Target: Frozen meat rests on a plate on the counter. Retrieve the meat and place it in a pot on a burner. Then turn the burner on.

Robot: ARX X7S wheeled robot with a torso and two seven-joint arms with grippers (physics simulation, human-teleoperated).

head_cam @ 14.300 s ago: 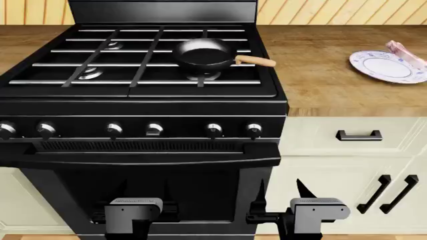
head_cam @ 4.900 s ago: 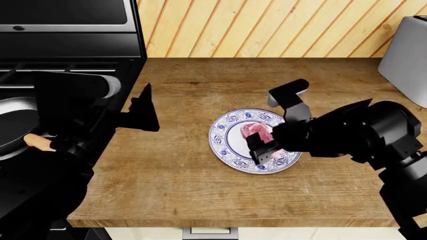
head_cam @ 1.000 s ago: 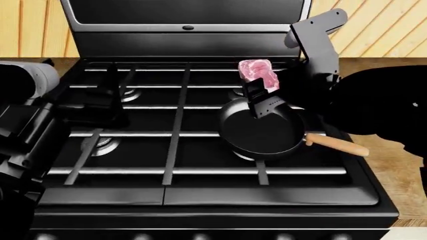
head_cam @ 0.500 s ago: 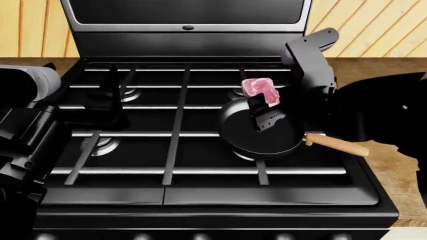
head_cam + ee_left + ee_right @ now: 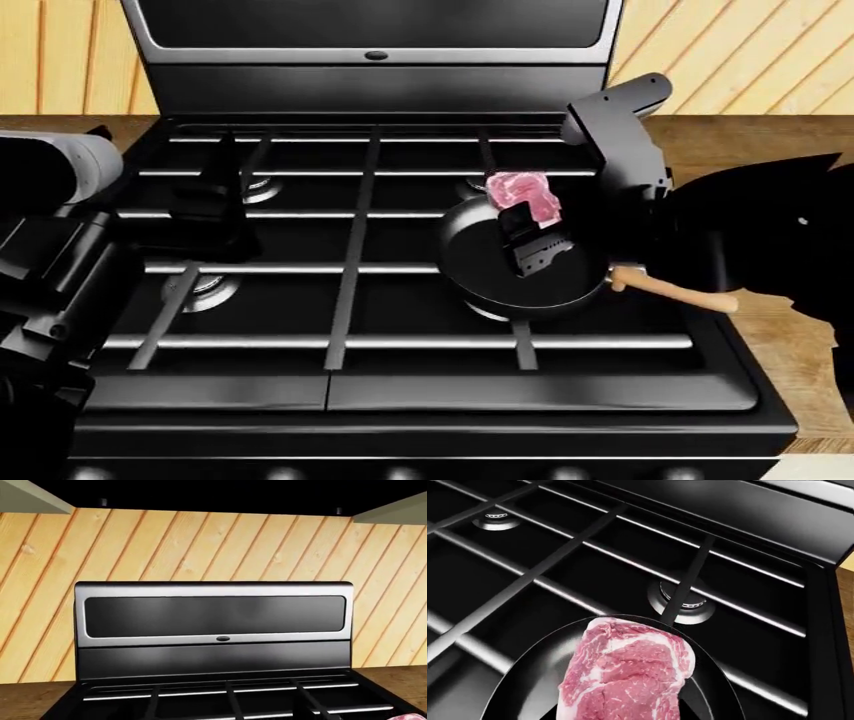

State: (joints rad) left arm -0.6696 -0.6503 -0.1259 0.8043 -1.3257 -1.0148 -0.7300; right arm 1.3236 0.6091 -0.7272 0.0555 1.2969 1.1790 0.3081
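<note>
My right gripper (image 5: 529,228) is shut on the meat (image 5: 523,194), a pink-red marbled steak with a white fat edge. It holds the steak tilted just above the pot (image 5: 550,280), a shallow black pan with a wooden handle (image 5: 678,293), on the front right burner. In the right wrist view the meat (image 5: 627,672) hangs over the pot (image 5: 714,690). A corner of the meat (image 5: 410,716) shows in the left wrist view. My left gripper (image 5: 220,205) hovers over the stove's left side; its jaws are too dark to read. The plate is out of view.
Black grate bars (image 5: 354,265) cross the stove top over silvery burners at rear left (image 5: 254,187), front left (image 5: 198,290) and rear right (image 5: 684,600). The stove's back panel (image 5: 374,60) rises behind. The wooden counter (image 5: 807,350) lies to the right.
My right gripper has lowered the meat from above the pot's far rim down toward the pot. The left arm has stayed put.
</note>
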